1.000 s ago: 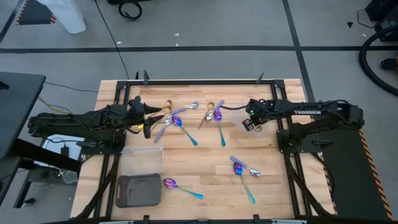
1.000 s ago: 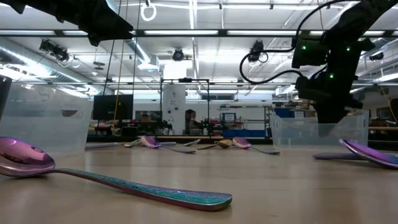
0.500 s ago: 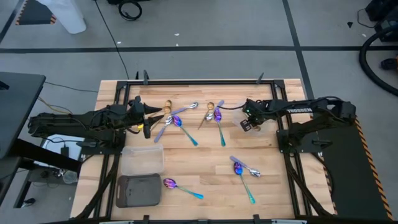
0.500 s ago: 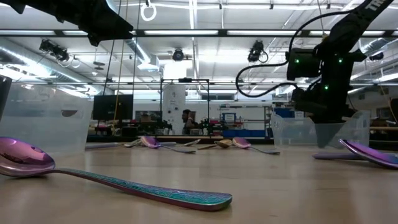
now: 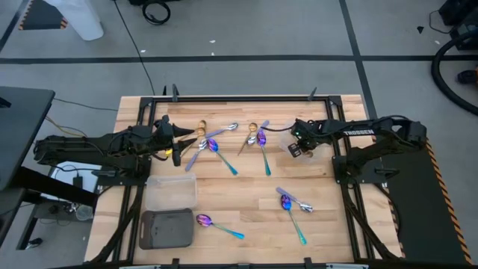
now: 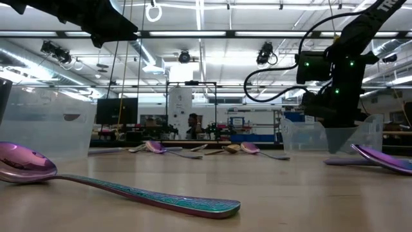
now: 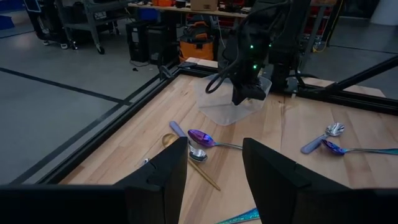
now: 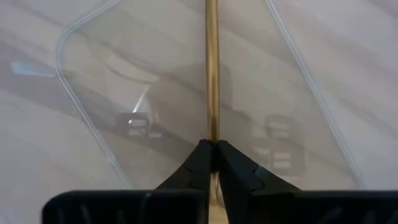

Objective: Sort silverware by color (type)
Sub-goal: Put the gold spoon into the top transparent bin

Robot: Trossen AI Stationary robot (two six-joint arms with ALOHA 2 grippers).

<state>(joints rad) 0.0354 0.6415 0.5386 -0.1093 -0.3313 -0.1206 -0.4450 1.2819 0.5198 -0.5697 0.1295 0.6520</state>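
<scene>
Above the clear tray (image 8: pixel 186 93), the right end effector (image 8: pixel 211 152) is gripping a gold utensil (image 8: pixel 211 68), likely needing release next; the left end effector (image 7: pixel 214 171) is waiting part open over the table's left side.

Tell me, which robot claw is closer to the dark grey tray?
The left. The left gripper hangs over the table's far left part, with a clear tray between it and the dark grey tray. The right gripper, pinching a gold utensil, is far across on the right.
</scene>
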